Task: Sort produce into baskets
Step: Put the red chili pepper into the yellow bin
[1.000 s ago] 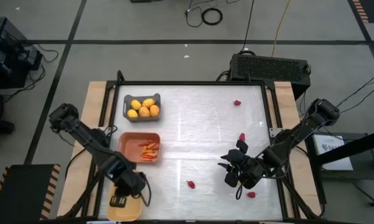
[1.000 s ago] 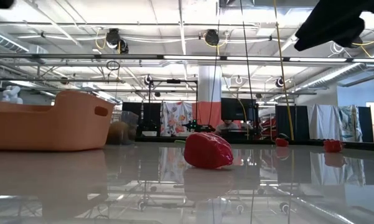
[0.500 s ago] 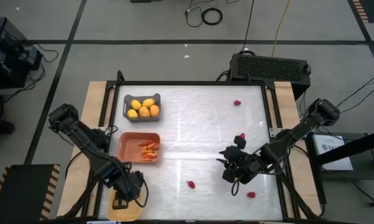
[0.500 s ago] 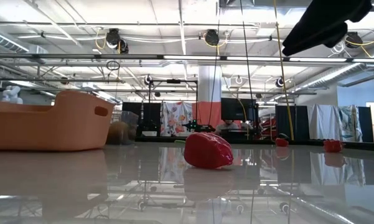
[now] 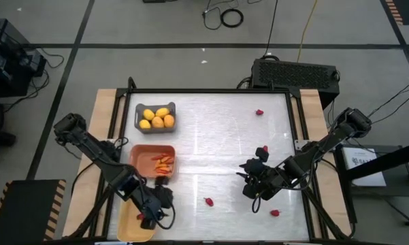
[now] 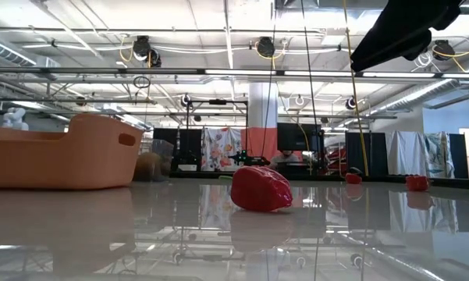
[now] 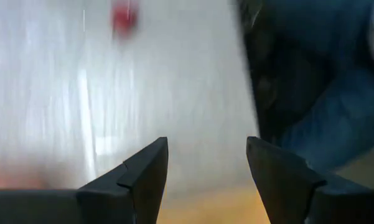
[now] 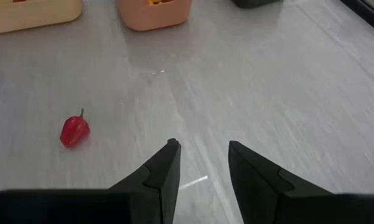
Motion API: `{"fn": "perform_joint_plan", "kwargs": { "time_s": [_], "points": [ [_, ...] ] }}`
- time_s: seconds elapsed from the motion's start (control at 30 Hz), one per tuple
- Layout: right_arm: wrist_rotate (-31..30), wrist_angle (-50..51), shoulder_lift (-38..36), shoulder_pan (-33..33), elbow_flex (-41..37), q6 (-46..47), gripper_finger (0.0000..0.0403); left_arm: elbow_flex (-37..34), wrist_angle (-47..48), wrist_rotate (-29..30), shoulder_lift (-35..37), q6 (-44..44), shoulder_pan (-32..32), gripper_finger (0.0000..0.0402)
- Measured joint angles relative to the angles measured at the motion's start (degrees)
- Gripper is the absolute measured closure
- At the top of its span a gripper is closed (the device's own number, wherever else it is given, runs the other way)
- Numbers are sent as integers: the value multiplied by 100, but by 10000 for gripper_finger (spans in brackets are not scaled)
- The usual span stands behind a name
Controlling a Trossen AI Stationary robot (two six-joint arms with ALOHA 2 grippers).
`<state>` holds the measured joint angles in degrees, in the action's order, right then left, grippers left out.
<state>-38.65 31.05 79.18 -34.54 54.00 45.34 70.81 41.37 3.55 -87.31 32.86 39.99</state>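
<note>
Several yellow-orange fruits lie in the grey bin (image 5: pixel 155 117) and thin carrots in the orange bin (image 5: pixel 153 161); the pale yellow bin (image 5: pixel 131 230) stands at the near left. Small red pieces lie loose on the white table: one mid-table (image 5: pixel 208 201) (image 8: pixel 74 130) (image 6: pixel 261 188), one at the near right (image 5: pixel 275 212), one by the right arm (image 5: pixel 264 149), one far off (image 5: pixel 259 112). My left gripper (image 5: pixel 162 206) (image 7: pixel 206 155) is open and empty beside the yellow bin's right edge. My right gripper (image 5: pixel 248 182) (image 8: pixel 203 155) is open and empty above the table, right of the mid-table piece.
The orange bin (image 6: pixel 62 152) stands at the left in the low view and shows ahead of the right gripper in its wrist view (image 8: pixel 154 12). The table's wooden side rails (image 5: pixel 105 136) flank the white top. A black box (image 5: pixel 296 73) sits beyond the far edge.
My left gripper has swung from over the pale yellow bin toward the table's right, turning to face the mid-table red piece. My right gripper has drifted a little toward the far edge and the left. A red piece has been let go into the pale yellow bin; the other produce has stayed in place.
</note>
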Motion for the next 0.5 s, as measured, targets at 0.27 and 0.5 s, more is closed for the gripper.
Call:
{"fn": "perform_joint_plan", "kwargs": {
  "time_s": [0.27, 0.5],
  "points": [
    [128, -5, 0, -2, 1, 112, 277, 4, -2099, 832, -450, -2330, -306, 178],
    [431, -9, 0, -2, 0, 216, 277, 2, -3131, 894, -1444, -3341, -575, 164]
  ]
}}
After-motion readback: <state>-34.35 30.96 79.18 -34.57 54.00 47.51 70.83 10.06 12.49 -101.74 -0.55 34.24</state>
